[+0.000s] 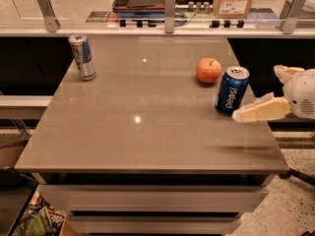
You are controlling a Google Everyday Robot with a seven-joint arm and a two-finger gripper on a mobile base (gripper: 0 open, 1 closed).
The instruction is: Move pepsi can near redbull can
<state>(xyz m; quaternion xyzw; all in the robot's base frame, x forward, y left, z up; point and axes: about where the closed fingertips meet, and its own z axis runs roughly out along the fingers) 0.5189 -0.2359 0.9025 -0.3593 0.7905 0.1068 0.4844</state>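
Observation:
The pepsi can (232, 90), dark blue with white lettering and a silver top, stands upright near the table's right edge. The redbull can (82, 56), slim and silver-and-blue, stands upright at the far left corner of the table. My gripper (256, 93) comes in from the right edge of the view, just right of the pepsi can. It is open and empty. Its near cream finger (261, 111) reaches to the can's lower right side; the other finger (287, 73) is behind and to the right of the can.
An orange-red apple (208, 70) sits just left of and behind the pepsi can. The grey table (142, 122) has drawers below its front edge. A glass barrier with metal posts (170, 6) runs along the back.

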